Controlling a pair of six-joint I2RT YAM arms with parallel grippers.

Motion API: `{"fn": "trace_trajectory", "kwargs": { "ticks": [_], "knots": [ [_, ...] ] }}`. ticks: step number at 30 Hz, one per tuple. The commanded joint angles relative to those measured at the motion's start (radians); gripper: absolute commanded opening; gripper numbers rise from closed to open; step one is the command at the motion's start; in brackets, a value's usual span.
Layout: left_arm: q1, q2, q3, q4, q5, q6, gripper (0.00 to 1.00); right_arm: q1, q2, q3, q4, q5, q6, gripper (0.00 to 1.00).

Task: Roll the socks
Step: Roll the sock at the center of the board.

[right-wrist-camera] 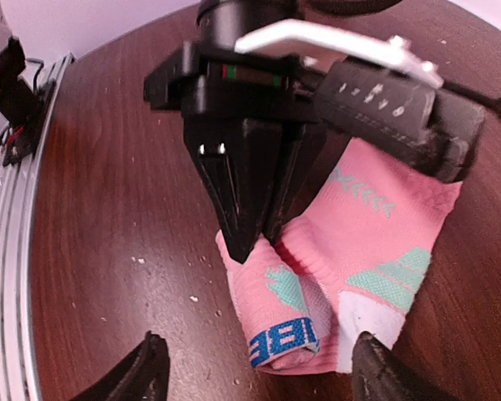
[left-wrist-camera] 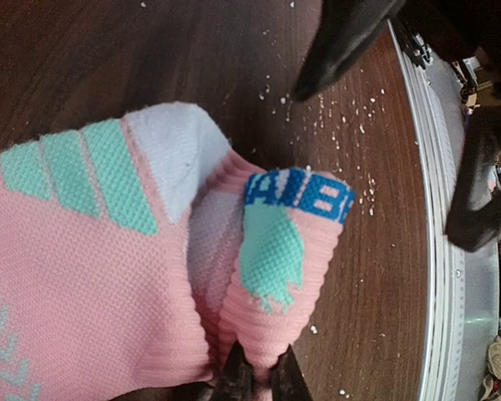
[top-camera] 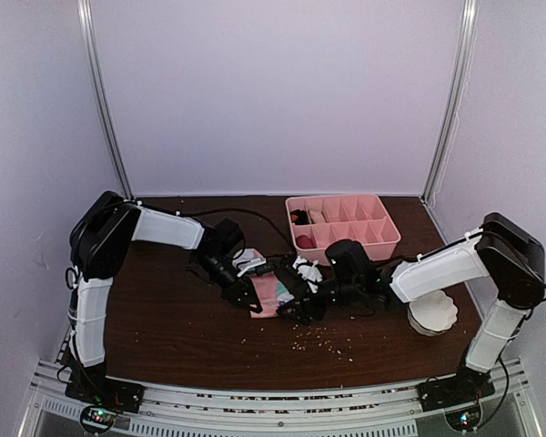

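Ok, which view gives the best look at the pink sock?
Left wrist: the pink sock fills much of the frame, its folded blue-banded cuff clear. Right wrist shows it too, but the left gripper covers part. Top view shows only a small pink patch.

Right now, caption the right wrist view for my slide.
Left hand pinches the folded pink sock on the brown table; right hand open before it.
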Motion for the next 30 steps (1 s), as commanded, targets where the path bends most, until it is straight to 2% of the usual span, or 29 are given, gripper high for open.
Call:
{"fn": "trace_trajectory", "kwargs": {
  "ticks": [1,9,12,14,15,17,19,23,27,30],
  "knots": [
    [0.006,0.08,-0.023,-0.03,-0.176,-0.007,0.0,-0.005,0.109,0.085,-0.071,-0.061,-0.089,0.7],
    [0.007,0.081,-0.007,-0.058,-0.19,0.017,0.0,-0.007,0.196,0.165,-0.075,-0.053,-0.074,0.56],
    [0.006,0.08,-0.01,-0.058,-0.191,0.02,0.0,-0.006,0.215,0.177,-0.075,-0.076,-0.054,0.42],
    [0.009,0.076,-0.012,-0.058,-0.183,0.02,0.0,-0.008,0.233,0.189,-0.091,-0.086,-0.04,0.28],
    [0.011,0.069,-0.014,-0.05,-0.178,0.021,0.03,-0.009,0.24,0.193,-0.101,-0.096,-0.034,0.22],
    [0.018,0.034,-0.042,-0.01,-0.172,0.017,0.15,-0.012,0.255,0.205,-0.131,-0.106,-0.027,0.11],
    [0.028,-0.012,-0.071,0.029,-0.153,0.026,0.22,-0.018,0.267,0.208,-0.16,-0.112,-0.015,0.03],
    [0.046,-0.14,-0.145,0.111,-0.109,0.069,0.38,-0.051,0.309,0.251,-0.242,-0.141,0.078,0.0],
    [0.039,-0.274,-0.228,0.211,-0.116,0.177,0.46,-0.06,0.33,0.311,-0.393,-0.131,0.139,0.0],
    [0.003,-0.304,-0.225,0.181,-0.179,0.266,0.45,-0.065,0.333,0.318,-0.46,-0.099,0.247,0.0]
  ]
}}
